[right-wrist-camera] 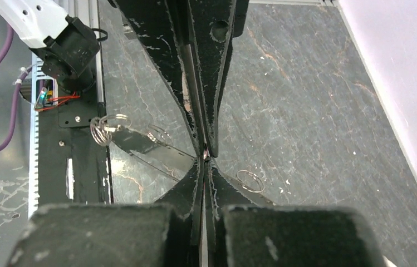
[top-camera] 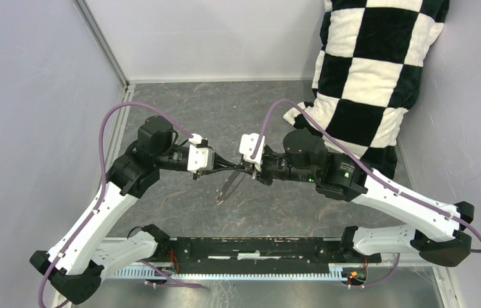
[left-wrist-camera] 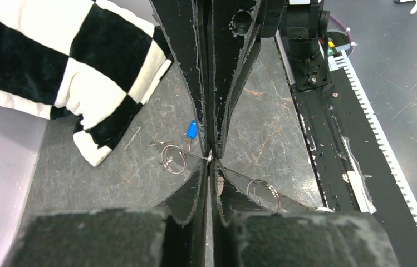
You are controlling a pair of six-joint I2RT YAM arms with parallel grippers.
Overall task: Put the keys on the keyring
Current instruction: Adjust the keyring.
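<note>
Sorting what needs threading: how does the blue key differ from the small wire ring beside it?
The blue key has a bright blue head; the small wire ring is bare silvery wire. The key is a compact solid piece; the ring is an open loop, wider across than the key. Both are tiny and close together over the dark table.

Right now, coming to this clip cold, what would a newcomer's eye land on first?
The left tool and right tool meet tip to tip, both shut, over the middle of the dark marbled table, with the thin dark keyring dangling from that point. Next comes the black-and-white checkered pillow propped in the far right corner. In the left wrist view a tiny blue key lies on the table between pillow and tools.
</note>
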